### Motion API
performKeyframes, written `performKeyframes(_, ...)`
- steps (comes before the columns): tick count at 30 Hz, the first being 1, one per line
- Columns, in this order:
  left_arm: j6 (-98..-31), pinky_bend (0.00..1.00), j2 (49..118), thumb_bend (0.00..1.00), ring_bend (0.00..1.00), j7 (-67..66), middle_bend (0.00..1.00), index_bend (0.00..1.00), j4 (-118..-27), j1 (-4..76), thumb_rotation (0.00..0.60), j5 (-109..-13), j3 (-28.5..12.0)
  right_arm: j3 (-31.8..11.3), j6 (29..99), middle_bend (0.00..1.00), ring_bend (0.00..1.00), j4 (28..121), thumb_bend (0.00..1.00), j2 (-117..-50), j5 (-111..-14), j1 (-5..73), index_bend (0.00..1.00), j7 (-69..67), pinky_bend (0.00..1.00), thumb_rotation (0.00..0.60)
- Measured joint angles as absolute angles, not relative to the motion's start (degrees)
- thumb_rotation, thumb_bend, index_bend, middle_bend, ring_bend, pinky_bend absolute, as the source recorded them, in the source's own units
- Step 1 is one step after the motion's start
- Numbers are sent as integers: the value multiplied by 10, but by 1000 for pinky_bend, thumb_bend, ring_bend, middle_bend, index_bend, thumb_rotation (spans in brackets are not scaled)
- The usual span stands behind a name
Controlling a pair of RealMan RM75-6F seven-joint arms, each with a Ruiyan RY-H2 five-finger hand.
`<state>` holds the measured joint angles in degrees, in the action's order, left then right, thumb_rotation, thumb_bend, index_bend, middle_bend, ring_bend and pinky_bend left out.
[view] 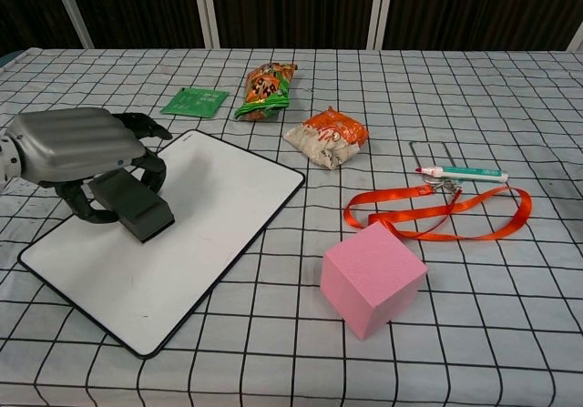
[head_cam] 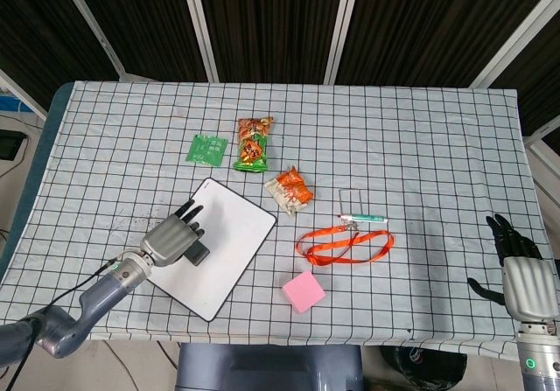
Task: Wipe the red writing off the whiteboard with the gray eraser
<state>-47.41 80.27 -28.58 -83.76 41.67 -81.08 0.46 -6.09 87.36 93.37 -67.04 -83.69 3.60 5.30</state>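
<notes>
The whiteboard (view: pixel 209 207) (head_cam: pixel 227 242) lies tilted on the checked cloth at the front left, and no red writing shows on its visible surface. My left hand (view: pixel 77 147) (head_cam: pixel 171 236) grips the gray eraser (view: pixel 134 208) (head_cam: pixel 198 253) and presses it onto the board's left part. Part of the board under the hand is hidden. My right hand (head_cam: pixel 521 273) hangs at the table's right front edge, fingers apart, holding nothing.
A pink cube (view: pixel 373 278) sits at the front center. An orange lanyard (view: pixel 437 208) and a green-labelled marker (view: pixel 460 172) lie to the right. Snack packets (view: pixel 266 88) (view: pixel 326 136) and a green sachet (view: pixel 193 102) lie behind the board.
</notes>
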Motion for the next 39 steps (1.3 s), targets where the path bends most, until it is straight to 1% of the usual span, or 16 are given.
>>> performKeyframes(10,-452,0,846,316,0,-307,401,405,-772,438,600,-757,-26,-61,874,101,197,933,132,-669,-836,36,7,50,224,600)
performKeyframes(16,-456,0,854,316,0,-297,400,403,-750,442,600,-744,-37,-62,873,100,197,933,132,-668,-835,36,7,49,224,600)
performKeyframes(22,-488,0,827,316,0,-280,392,402,-772,436,600,-751,-47,-62,874,101,197,933,132,-668,-836,36,6,50,224,600)
performKeyframes(27,-507,0,777,316,0,-273,390,400,-795,422,600,-741,-52,-61,874,101,197,932,132,-669,-837,36,7,52,224,600)
performKeyframes(33,-502,0,738,316,0,-249,387,397,-801,405,600,-716,-48,-61,875,100,197,932,133,-670,-838,36,7,55,224,600)
performKeyframes(39,-493,0,725,316,0,-213,385,392,-770,390,600,-711,-36,-61,875,100,197,932,132,-671,-837,36,7,58,224,600)
